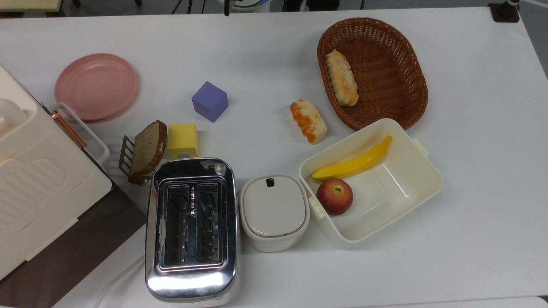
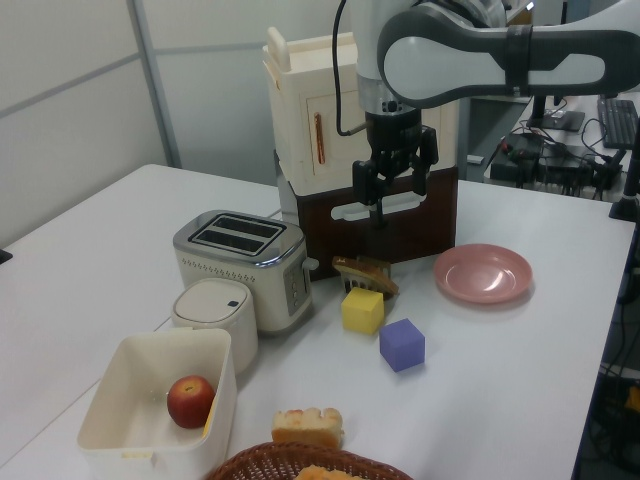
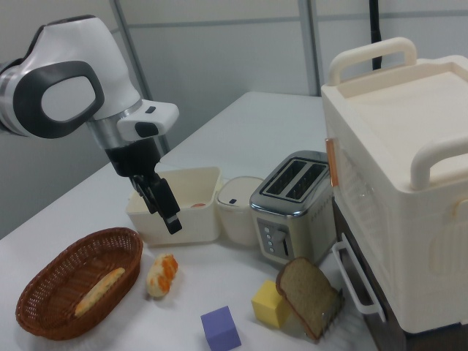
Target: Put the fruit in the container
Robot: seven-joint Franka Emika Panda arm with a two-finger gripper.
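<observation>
the claw [image 2: 397,188] hangs high above the worktop [image 1: 479,141] with its fingers [image 3: 170,217] apart and nothing between them; in the left view it sits in front of the tall cream cabinet [image 2: 330,110], above the slice of brown bread [image 2: 364,270] in its small rack. in the right view the claw [image 3: 157,196] points down in front of the container [image 3: 175,208], clear of it. the banana [image 1: 353,164] lies inside the cream-white container [image 1: 421,171], along the wall nearest the wicker basket [image 1: 387,64], its pointed tip toward the top view's right. a red apple [image 1: 335,196] rests in the same tub, just beside the banana's thicker end. an orange-and-white bread roll [image 1: 308,120] lies on the worktop between the container and the purple cube [image 1: 209,101], near the basket's rim but apart from it. a second long roll [image 1: 341,78] lies inside the basket. a small white lidded pot [image 1: 274,210] stands just beside the container on the top view's left, and the chrome toaster [image 1: 191,229] stands beside the pot. a yellow block [image 1: 183,139] sits next to the bread slice, above the toaster in the top view, and a pink plate [image 1: 96,86] lies well apart toward the top view's upper left.
</observation>
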